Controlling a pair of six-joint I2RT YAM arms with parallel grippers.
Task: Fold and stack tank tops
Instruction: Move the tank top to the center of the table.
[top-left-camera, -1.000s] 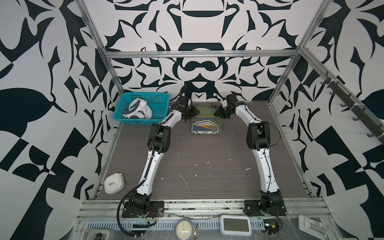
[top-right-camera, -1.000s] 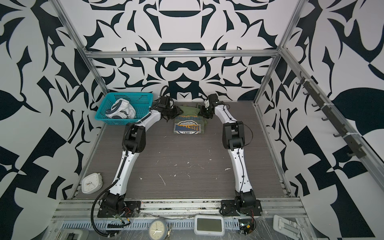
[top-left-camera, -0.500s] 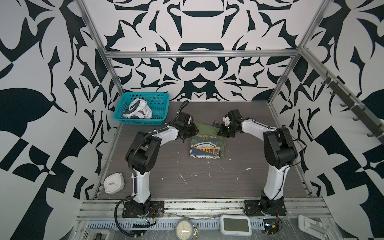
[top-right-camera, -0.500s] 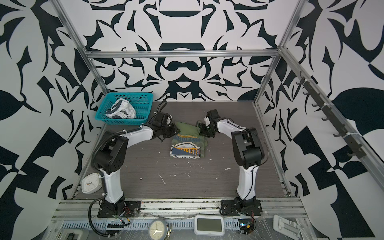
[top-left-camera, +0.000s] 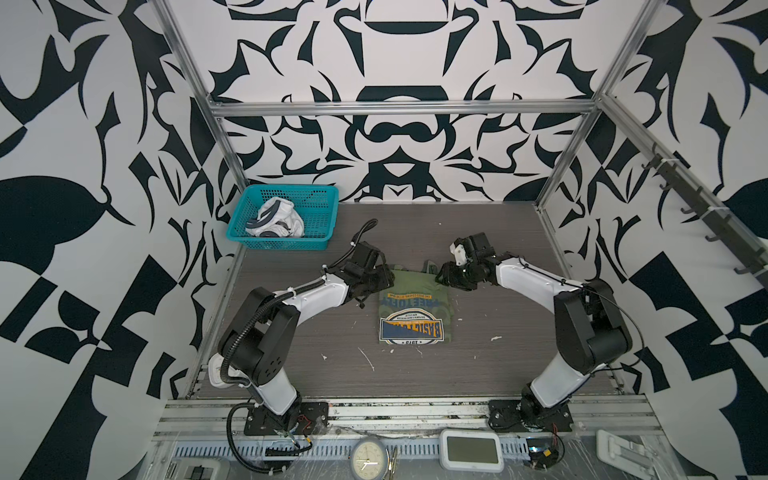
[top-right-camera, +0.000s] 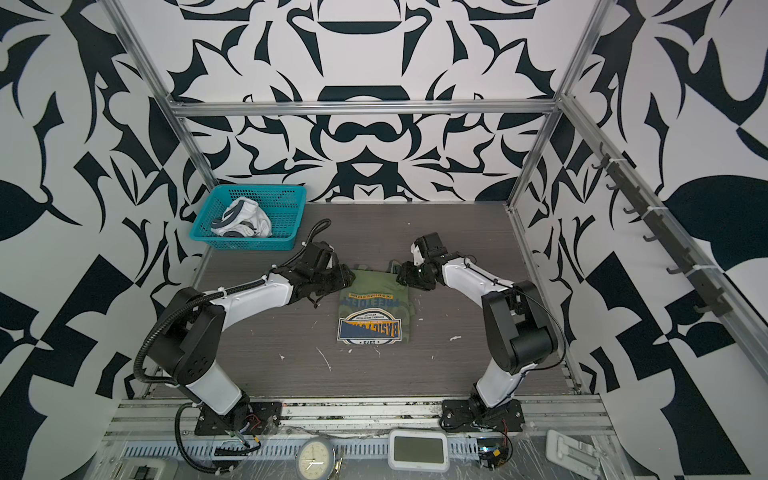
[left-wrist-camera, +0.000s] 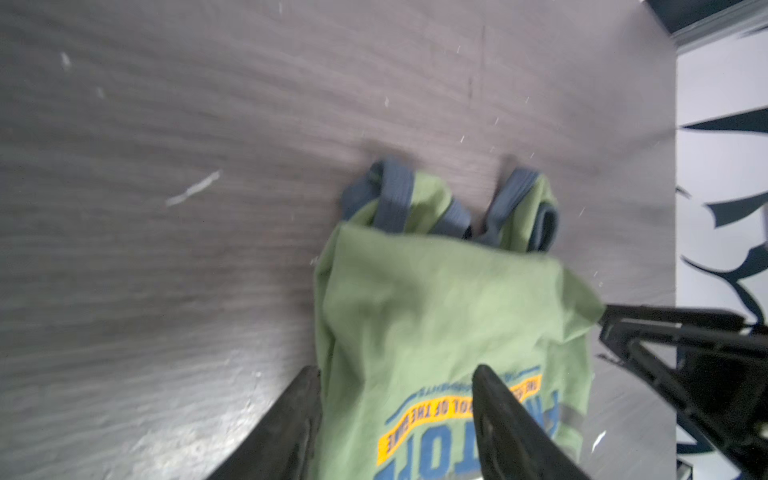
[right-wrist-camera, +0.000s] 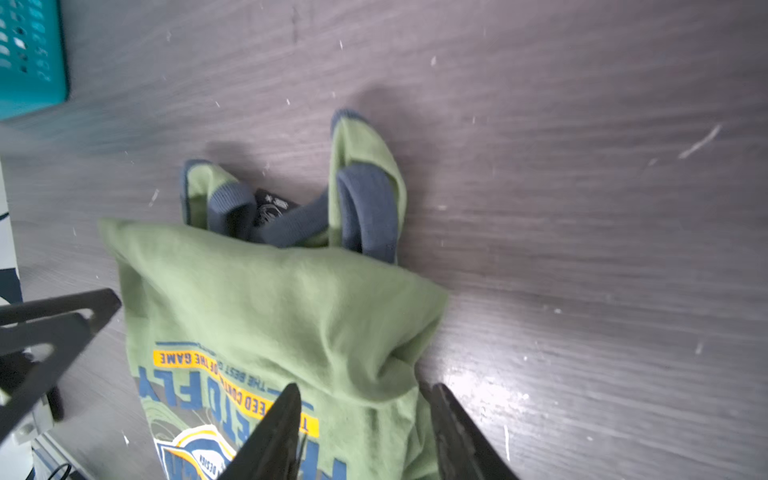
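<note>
Table (top-left-camera: 498, 365): dark wood-grain, x1, holds everything

Arms x2, both reaching to mid-table. Each ends at the far end of the green shirt

Teal mesh basket (top-left-camera: 282, 244) x1, far-L corner of table, well apart from the shirt. L arm is the nearer one to it

Olive green tank top (top-left-camera: 413, 307) x1, flat on table centre, already part-folded into a narrow rectangle. Long axis runs base-to-back-wall. Chest graphic (top-left-camera: 411, 328) up, at near end. Grey-blue straps (right-wrist-camera: 365, 208) poke out at far end

White tank top (top-left-camera: 276, 218) x1, crumpled inside the basket, not yet folded. Tank tops total = 2

L gripper (top-left-camera: 384, 280) at shirt's far-L corner. Wrist view: jaws apart, straddling the cloth's side edge, not pinching it, so released

R gripper (top-left-camera: 442, 276) at far-R corner. Jaws likewise apart over the bunched edge, nothing clamped

Key relation: shirt body lies toward the base from both grippers, one per far corner, equally near. Judgement: any further fold would go along the long axis, far end drawn toward the graphic. Else the green one is done and the white one is next, a job for L
</note>
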